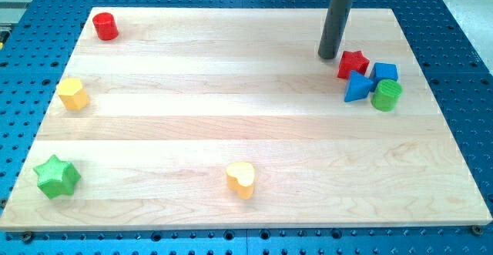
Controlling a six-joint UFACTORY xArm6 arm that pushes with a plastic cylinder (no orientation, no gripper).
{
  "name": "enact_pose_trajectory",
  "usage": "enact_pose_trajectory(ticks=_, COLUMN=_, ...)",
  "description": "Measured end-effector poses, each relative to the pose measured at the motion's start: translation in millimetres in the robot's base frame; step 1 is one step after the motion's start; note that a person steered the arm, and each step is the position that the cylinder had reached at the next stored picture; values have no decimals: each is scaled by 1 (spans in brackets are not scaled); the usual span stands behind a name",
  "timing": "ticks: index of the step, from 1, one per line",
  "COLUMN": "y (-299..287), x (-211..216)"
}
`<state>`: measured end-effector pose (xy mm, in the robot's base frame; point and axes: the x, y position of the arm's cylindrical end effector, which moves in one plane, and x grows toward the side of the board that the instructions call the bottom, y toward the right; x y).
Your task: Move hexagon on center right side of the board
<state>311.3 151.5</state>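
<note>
My tip (329,55) rested on the wooden board (231,132) near the view's top right, just left of the red star (353,63); it was a bare rod, holding nothing. The yellow hexagon (72,93) sat at the left edge, well apart. The blue triangle (357,88), blue cube (385,72) and green cylinder (387,95) clustered beside the star.

Bright, even overhead light washes the pale wooden board (231,116), leaving a mild sheen across its middle, to the view's left of my tip (329,57). Shadows are short and soft (mine barely shows). Focus is sharp throughout, without obvious edge distortion.
</note>
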Motion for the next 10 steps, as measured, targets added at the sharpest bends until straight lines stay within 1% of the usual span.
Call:
enact_pose_trajectory(ticks=1, y=17, x=0)
enact_pose_trajectory(ticks=3, y=16, x=44)
enact_pose_trajectory(ticks=4, y=16, x=42)
enact_pose_trajectory(ticks=5, y=-29, x=44)
enact_pose_trajectory(ticks=6, y=-72, x=56)
enact_pose_trajectory(ticks=7, y=-164, x=129)
enact_pose_trajectory(ticks=8, y=-283, x=154)
enact_pose_trajectory(ticks=9, y=-401, x=157)
enact_pose_trajectory(ticks=10, y=-442, x=157)
